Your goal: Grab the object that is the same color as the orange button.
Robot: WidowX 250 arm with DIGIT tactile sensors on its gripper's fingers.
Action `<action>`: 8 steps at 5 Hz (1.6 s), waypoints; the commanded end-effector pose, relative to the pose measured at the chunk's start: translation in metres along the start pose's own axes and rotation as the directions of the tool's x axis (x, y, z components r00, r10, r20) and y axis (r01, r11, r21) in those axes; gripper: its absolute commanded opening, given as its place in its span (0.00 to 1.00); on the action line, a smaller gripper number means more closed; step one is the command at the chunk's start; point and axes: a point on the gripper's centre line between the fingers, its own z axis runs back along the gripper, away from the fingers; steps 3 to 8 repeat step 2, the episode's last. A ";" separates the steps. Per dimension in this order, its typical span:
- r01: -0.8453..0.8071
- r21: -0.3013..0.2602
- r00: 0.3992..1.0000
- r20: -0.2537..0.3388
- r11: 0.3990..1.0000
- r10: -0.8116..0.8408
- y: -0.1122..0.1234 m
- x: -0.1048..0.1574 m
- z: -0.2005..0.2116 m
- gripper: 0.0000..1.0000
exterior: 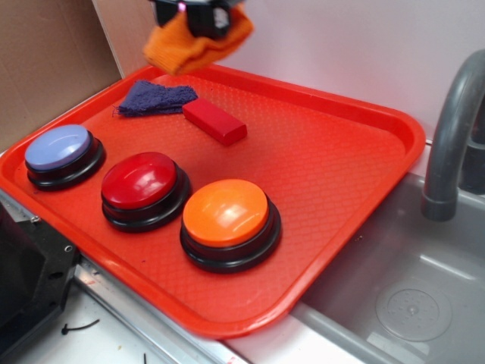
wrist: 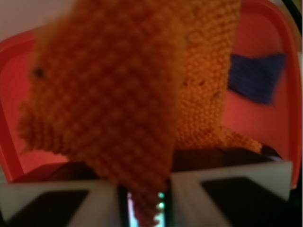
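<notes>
On the red plastic tray (exterior: 356, 144), three domed buttons with black bases stand in a row: pale blue-topped button (exterior: 59, 149), red-topped button (exterior: 141, 182), glossy orange button (exterior: 226, 214). Behind them lie a dark blue knitted cloth (exterior: 155, 98) and, just beside it, a red rectangular block (exterior: 214, 122). The gripper (exterior: 198, 17), fingers clamped on the soft orange knitted cloth (exterior: 189, 47), holds it clear above the tray's far edge.

Coarse knitted orange cloth (wrist: 123, 94); glossy orange button (exterior: 227, 212); textured plastic tray (exterior: 326, 167).
</notes>
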 end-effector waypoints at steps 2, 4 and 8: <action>-0.109 -0.002 0.987 0.118 0.994 0.108 0.037 -0.019 0.023 0.00; -0.109 -0.002 0.987 0.118 0.994 0.108 0.037 -0.019 0.023 0.00; -0.109 -0.002 0.987 0.118 0.994 0.108 0.037 -0.019 0.023 0.00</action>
